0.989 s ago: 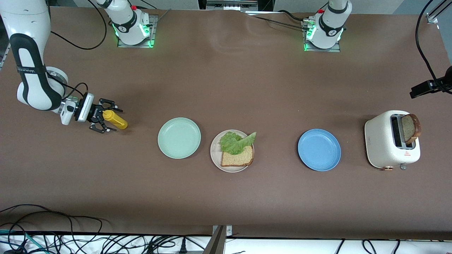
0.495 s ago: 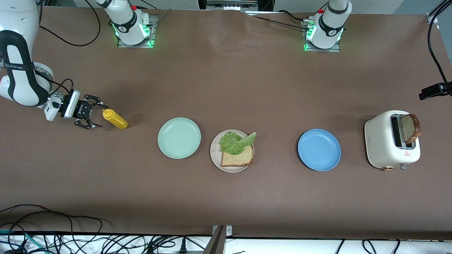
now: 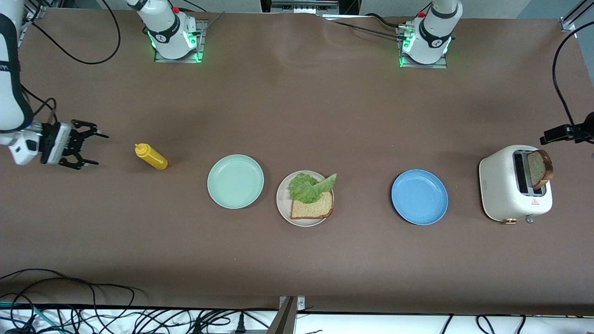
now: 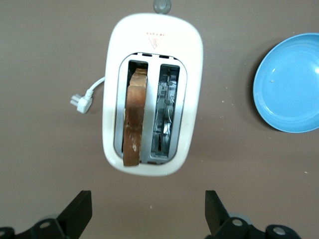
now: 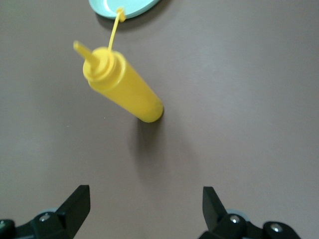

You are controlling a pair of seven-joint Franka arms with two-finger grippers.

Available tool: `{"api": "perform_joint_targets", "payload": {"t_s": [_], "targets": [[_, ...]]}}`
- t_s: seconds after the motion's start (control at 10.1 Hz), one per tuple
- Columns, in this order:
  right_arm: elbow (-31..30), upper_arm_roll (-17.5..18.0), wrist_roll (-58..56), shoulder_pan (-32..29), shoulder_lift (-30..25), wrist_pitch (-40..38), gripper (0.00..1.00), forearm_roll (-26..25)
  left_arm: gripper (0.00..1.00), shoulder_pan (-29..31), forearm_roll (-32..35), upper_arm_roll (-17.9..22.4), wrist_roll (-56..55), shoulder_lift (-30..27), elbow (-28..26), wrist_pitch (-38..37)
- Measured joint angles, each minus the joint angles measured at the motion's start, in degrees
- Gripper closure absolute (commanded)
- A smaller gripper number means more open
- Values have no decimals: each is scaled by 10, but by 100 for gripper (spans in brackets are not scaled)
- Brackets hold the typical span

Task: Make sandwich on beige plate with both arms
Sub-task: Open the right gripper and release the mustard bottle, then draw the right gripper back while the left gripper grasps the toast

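Observation:
The beige plate (image 3: 283, 204) sits mid-table and holds one slice of toast bread (image 3: 312, 208) with a green lettuce leaf (image 3: 310, 186) on it. A second slice (image 3: 539, 168) stands in the white toaster (image 3: 503, 188), also seen in the left wrist view (image 4: 133, 122). My left gripper (image 4: 148, 204) is open and empty, up over the table just beside the toaster; its black body shows in the front view (image 3: 559, 133). My right gripper (image 3: 100, 149) is open and empty, raised at the right arm's end of the table, apart from the yellow mustard bottle (image 3: 151, 157).
A mint green plate (image 3: 235, 181) lies beside the beige plate toward the right arm's end; a blue plate (image 3: 419, 197) lies toward the toaster. The mustard bottle (image 5: 122, 84) stands upright. The toaster's plug (image 4: 79, 102) lies beside it. Cables run along the table's front edge.
My right gripper has drawn back from the mustard bottle toward the right arm's end of the table; the bottle stayed put. My left gripper has shifted slightly by the toaster.

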Motion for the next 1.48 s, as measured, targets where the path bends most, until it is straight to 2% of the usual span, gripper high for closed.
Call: {"api": "perform_joint_targets", "payload": {"t_s": [0.2,0.3,0.59,0.69,0.89,0.99,1.09,1.29,1.48], "targets": [[88,12,160,1,-8,-57,0,-67,0,0,-1,1,6,7,-32,55],[119,30,238,1,-13,-74,0,-94,0,0,-1,1,8,12,-38,75],[172,122,533,6,-45,-121,0,-190,0,2,-1,2,44,36,-39,120],[190,144,638,7,-52,-143,0,-210,13,7,-1,2,57,46,-40,135],[209,176,805,7,-59,-158,0,-245,64,11,-1,4,66,62,-40,149],[210,191,878,7,-62,-159,0,-265,86,11,-1,4,69,64,-40,151],[211,202,942,7,-65,-159,0,-281,100,11,-1,4,73,64,-40,151],[214,208,1017,8,-75,-159,0,-291,100,11,-1,3,74,62,-37,151],[214,205,1033,6,-82,-159,0,-297,100,11,-1,3,74,50,-32,137]]}}
